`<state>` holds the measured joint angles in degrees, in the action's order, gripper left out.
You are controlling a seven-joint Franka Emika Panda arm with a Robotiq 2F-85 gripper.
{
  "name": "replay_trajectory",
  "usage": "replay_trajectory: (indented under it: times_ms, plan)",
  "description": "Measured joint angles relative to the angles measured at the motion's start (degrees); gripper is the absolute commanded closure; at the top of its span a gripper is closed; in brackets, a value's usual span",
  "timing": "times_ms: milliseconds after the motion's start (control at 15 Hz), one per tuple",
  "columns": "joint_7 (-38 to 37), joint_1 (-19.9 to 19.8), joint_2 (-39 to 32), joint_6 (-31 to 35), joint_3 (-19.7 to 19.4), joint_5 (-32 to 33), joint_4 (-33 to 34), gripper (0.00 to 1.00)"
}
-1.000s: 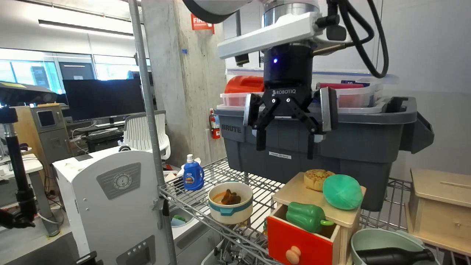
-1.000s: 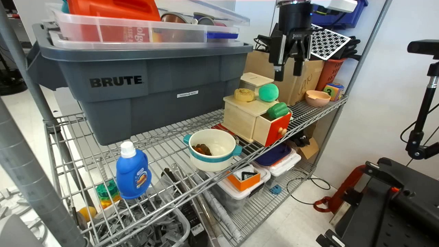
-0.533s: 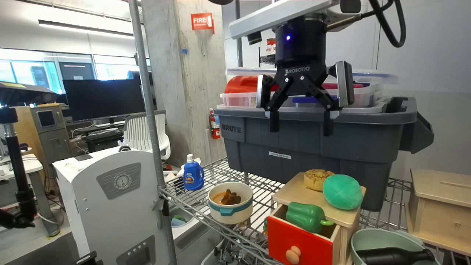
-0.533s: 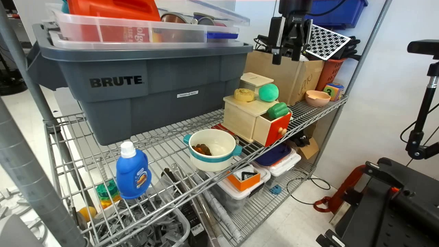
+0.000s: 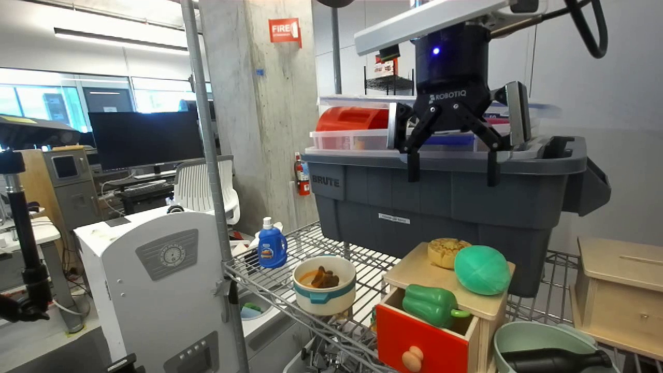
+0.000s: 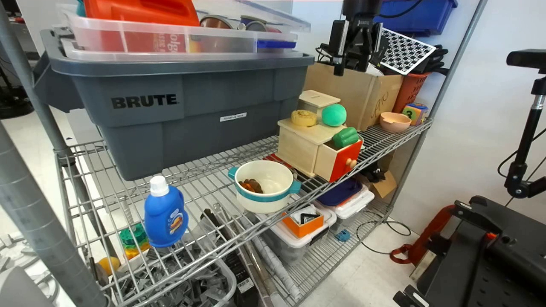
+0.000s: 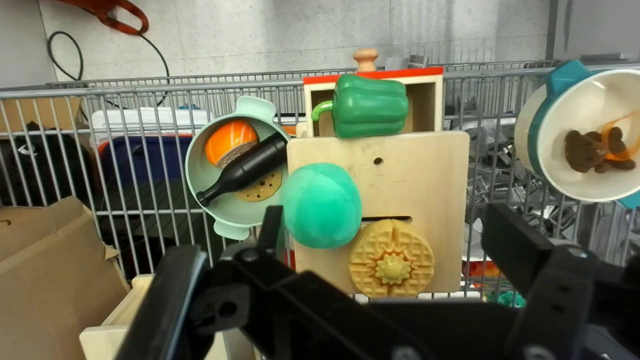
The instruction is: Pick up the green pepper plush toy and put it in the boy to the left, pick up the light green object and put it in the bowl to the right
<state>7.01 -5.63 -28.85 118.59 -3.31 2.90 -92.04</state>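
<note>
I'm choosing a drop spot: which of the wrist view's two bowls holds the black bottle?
The pale green bowl, left of the wooden cabinet in that view. The black bottle lies across it; the cream bowl holds a brown toy instead.

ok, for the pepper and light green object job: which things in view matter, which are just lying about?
Job:
green pepper
light green object
grey-green bowl (right one)
white bowl (presumably left one)
end effector, open

Lying about:
blue bottle
waffle-like piece
black bottle
brown figure
peach bowl
grey bin
wooden drawer box
</note>
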Motion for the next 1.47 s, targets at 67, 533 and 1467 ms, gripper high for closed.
replay_trajectory:
  times_ms: [67,533,1467]
  plan:
    - [0.3,-0.2,-0.7,0.3,0.0,0.0,0.4,0.0]
    - [2.4,-0.9,-4.8,1.9,0.0,0.0,3.0,0.0]
    - [4.3,-3.5,-13.6,1.9,0.0,0.0,10.9,0.0]
